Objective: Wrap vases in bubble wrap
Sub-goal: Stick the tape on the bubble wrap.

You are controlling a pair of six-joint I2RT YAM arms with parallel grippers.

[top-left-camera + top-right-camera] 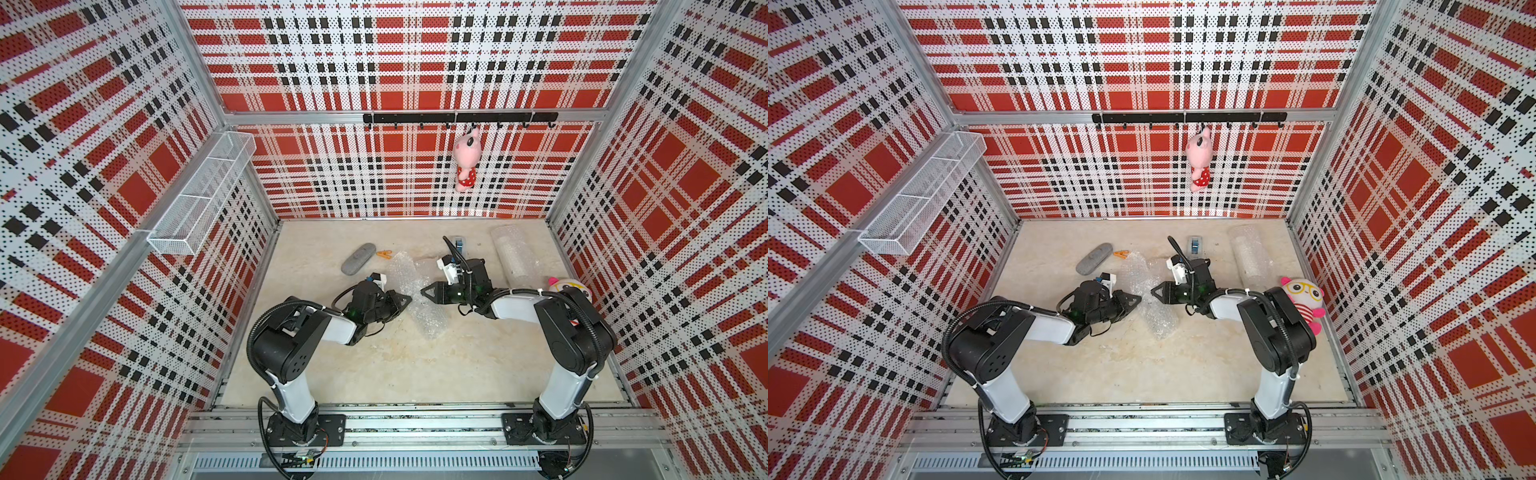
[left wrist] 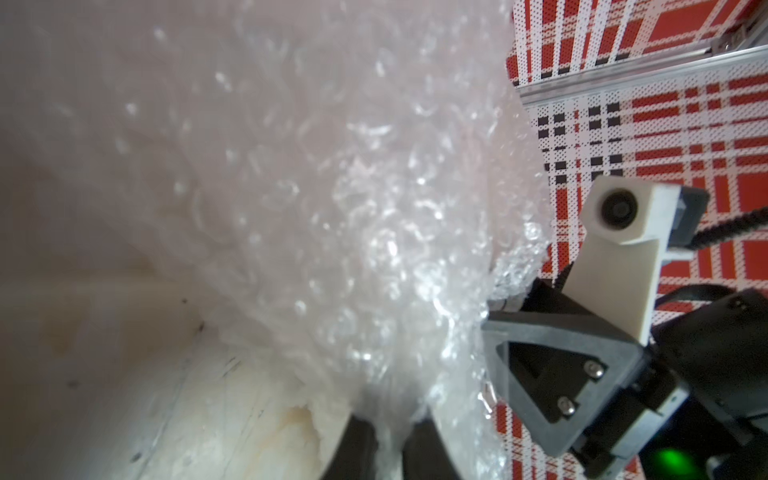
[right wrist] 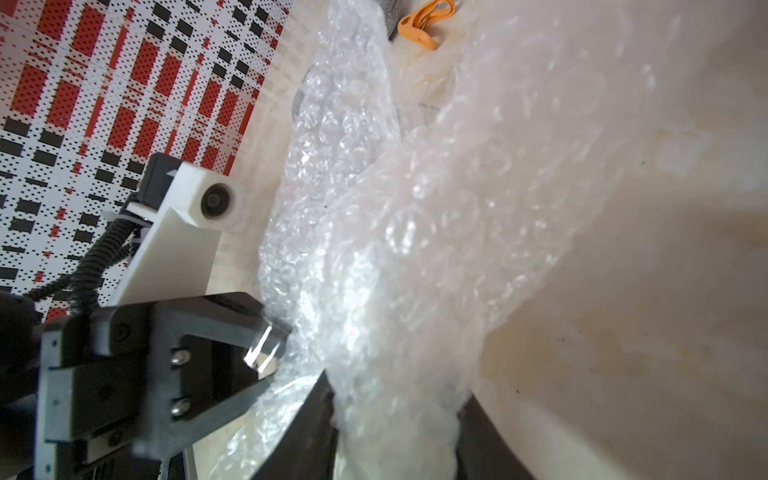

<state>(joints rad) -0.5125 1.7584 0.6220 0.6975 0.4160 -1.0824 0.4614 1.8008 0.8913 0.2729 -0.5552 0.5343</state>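
The coming move turns on one relation. The bubble wrap (image 1: 428, 320) lies in the middle of the table (image 1: 374, 365), and in both top views its long axis runs from about 11 o'clock to 5 o'clock. Your two arms meet it across this axis. The left gripper (image 1: 405, 299) comes from the 9 o'clock side and the right gripper (image 1: 426, 291) from the 3 o'clock side. Both touch the same middle part, so neither arm is nearer.

In the left wrist view the fingers (image 2: 357, 449) stand narrow, with a fold of wrap pinched between them. In the right wrist view the fingers (image 3: 316, 432) stand wider and hold the thick part of the bundle.

The plastic is cloudy, so I cannot say for sure whether a vase lies inside this bundle. A wrapped roll (image 1: 513, 253) lies at about 1 o'clock on the table, well apart, with nearly the same axis. I judge that one to be finished.

I judge that you are closing the wrap, so pull the fold over the axis, from 9 toward 3 o'clock, while the right gripper holds firm. The tape dispenser (image 1: 457, 245) waits at 12 o'clock from the right gripper.

The mesh basket (image 1: 203, 195) hangs on the wall at 10 o'clock and shows nothing inside.
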